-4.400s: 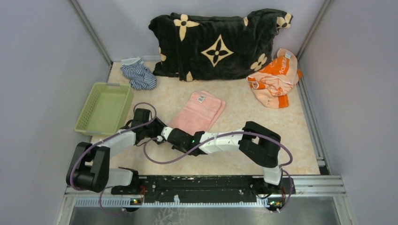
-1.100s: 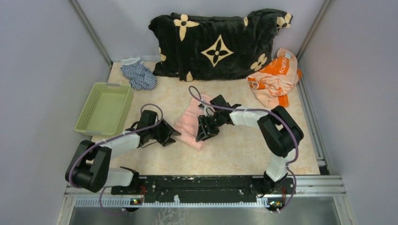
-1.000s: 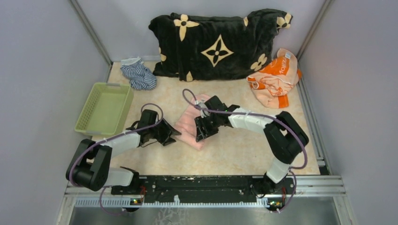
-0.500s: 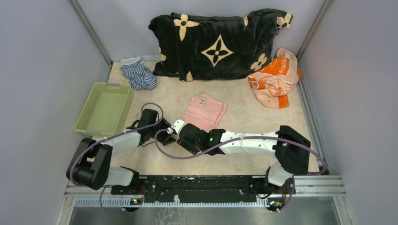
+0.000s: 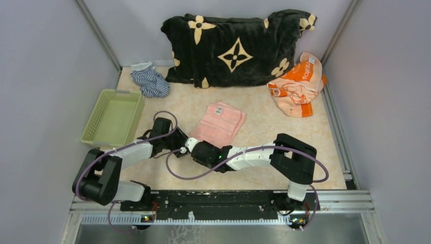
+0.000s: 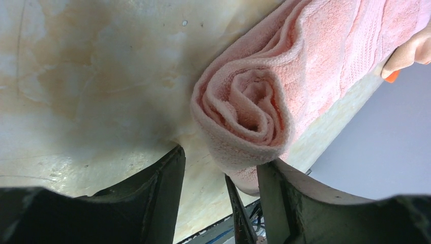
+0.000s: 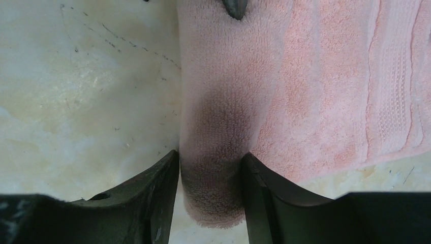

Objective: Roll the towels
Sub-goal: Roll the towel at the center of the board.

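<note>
My right arm has swung back from the middle of the pink towel [image 5: 219,122] to its near end, so the rolling can go on. The orange towel [image 5: 297,86] lies unrolled at the table's [image 5: 264,140] far right. The right pincer [image 7: 211,155] is closing on the roll. Only the left wrist view shows the spiral end. There the left pincer [image 6: 221,157] stands half-wide around it, seemingly not pinching.

No text is legible. White label [image 5: 218,108] on the pink towel [image 5: 226,127]: dark print, too small to read. White lettering [image 5: 309,71] on the crumpled orange towel [image 5: 295,91]: characters cannot be made out.
</note>
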Tool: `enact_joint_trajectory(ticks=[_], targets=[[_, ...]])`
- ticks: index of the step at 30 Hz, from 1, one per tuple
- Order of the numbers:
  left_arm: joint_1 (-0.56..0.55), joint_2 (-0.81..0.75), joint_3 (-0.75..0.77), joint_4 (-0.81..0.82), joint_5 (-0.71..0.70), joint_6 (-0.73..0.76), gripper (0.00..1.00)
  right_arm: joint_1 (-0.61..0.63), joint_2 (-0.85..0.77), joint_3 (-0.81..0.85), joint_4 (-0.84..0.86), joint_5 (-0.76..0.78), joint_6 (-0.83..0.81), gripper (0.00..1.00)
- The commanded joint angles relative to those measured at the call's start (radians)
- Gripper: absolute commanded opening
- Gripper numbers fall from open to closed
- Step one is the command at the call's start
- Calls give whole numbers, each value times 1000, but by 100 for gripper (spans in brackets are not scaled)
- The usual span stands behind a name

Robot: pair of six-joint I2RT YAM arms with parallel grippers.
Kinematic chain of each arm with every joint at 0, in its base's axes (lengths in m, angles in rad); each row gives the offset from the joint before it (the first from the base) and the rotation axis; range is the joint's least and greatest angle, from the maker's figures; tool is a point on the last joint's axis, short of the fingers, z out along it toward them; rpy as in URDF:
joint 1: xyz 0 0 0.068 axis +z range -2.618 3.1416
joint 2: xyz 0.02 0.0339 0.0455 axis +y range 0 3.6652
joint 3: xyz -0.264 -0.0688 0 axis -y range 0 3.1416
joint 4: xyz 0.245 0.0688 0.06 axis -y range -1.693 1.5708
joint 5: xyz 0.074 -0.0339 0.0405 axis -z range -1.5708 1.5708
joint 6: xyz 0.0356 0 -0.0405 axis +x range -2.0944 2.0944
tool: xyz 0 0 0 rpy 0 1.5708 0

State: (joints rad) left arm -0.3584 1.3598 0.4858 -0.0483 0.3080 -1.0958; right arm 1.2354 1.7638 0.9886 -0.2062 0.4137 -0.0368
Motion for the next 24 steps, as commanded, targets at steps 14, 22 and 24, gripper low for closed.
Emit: enact_joint_trajectory(ticks=[14,22,24], targets=[[15,-177,6,-144,-124,80,76,-203,5,78,-108,-735,117,2],[17,-346,-45,-120,-80,63,80,-430,73,-2,174,-1350,372,0],[14,-351,-59,-97,-45,33,80,-482,100,-48,316,-1445,484,0]])
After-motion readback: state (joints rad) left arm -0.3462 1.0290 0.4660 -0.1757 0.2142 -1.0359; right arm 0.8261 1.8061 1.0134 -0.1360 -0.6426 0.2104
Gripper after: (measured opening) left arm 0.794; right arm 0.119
